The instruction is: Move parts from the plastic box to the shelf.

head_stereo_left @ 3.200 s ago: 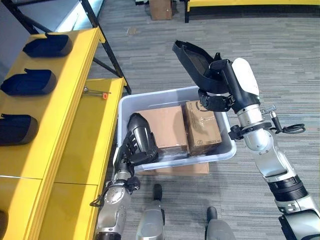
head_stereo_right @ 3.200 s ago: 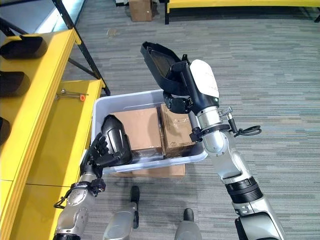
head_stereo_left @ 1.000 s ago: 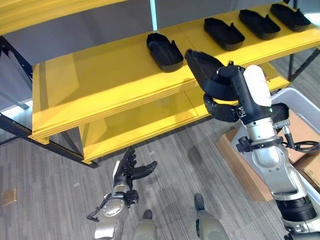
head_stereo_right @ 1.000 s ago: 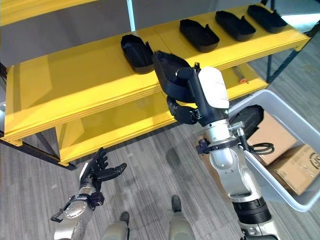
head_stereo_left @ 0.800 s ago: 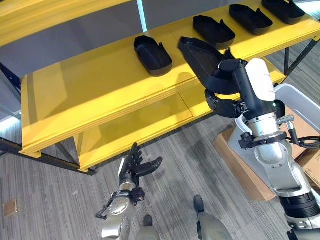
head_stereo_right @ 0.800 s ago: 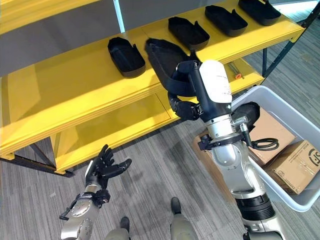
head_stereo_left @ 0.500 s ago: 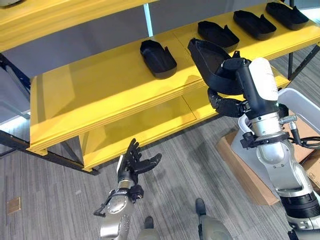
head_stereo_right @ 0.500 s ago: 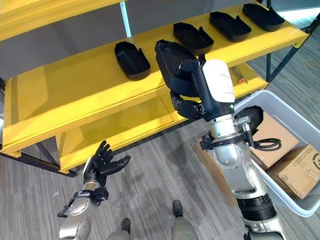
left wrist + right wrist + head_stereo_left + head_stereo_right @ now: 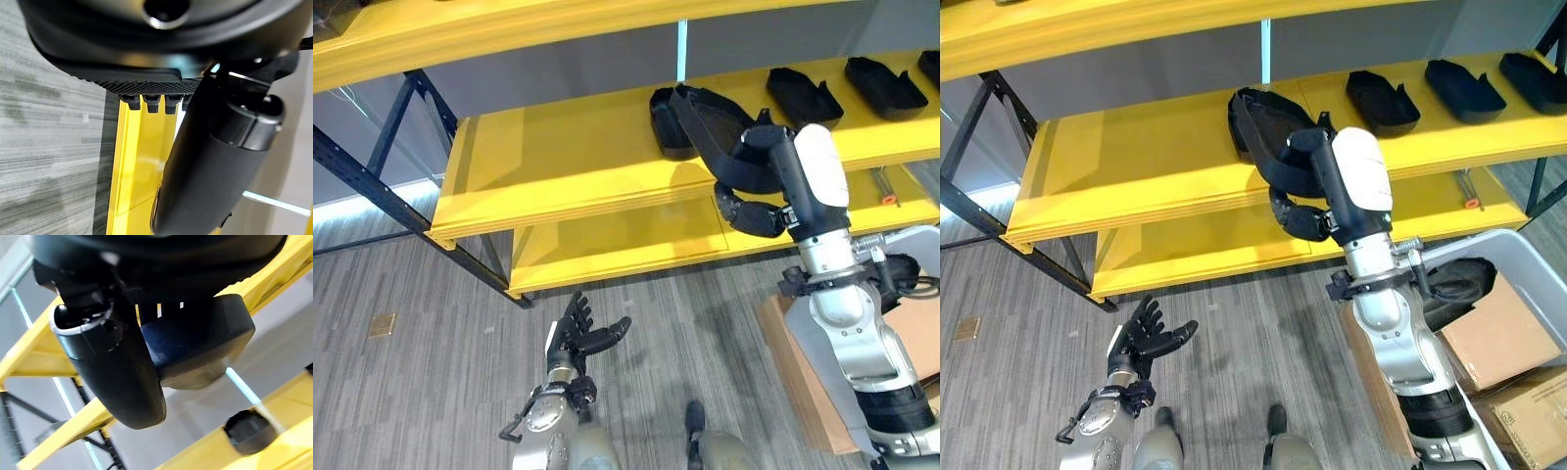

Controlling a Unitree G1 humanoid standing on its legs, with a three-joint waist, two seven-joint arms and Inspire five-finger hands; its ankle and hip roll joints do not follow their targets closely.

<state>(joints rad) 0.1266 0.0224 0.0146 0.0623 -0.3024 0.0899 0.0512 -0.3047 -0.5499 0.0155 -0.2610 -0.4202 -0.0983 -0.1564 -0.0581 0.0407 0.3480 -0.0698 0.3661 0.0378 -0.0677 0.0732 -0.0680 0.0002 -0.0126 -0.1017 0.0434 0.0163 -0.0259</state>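
We see our right hand (image 9: 1301,217), at the frame's centre, curled round a black tray-shaped part (image 9: 1278,137), which juts up and to the left of the hand, over the front edge of the yellow shelf (image 9: 1136,186). More black parts (image 9: 1383,101) lie along the shelf to the upper right. Our left hand (image 9: 1143,343), lower left, hangs with fingers spread over the grey floor (image 9: 1018,333). The grey plastic box (image 9: 1528,259) sits lower right, holding cardboard boxes (image 9: 1489,343).

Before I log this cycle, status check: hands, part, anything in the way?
Right robot hand shut on black part, held over the yellow shelf. Left robot hand open, low. Another part sits right behind.
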